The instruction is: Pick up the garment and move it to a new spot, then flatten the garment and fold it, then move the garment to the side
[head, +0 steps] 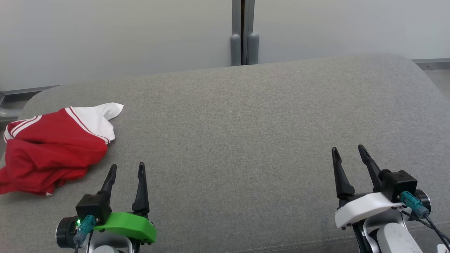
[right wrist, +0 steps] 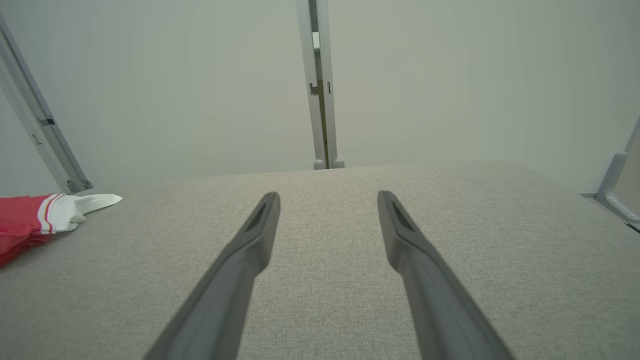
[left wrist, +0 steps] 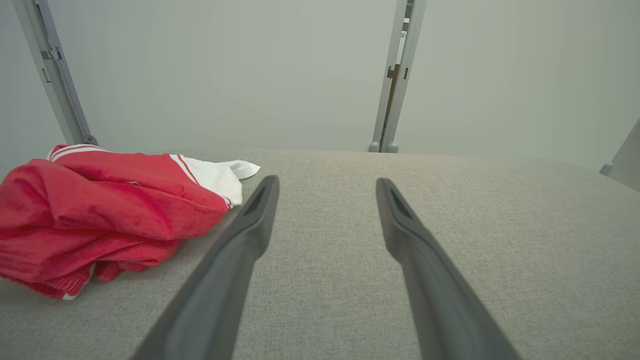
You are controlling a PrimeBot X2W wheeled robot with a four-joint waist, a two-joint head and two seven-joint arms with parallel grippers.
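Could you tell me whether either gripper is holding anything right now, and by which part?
Nothing is held. The left gripper and right gripper are both open and empty; the red garment lies crumpled on the grey cushion, untouched.

The left claw (head: pixel 127 164) has a green shell (head: pixel 130 226), the right claw (head: pixel 348 147) a white shell (head: pixel 362 207); both have long dark fingers (head: pixel 141 189) and teal connectors (head: pixel 413 203).
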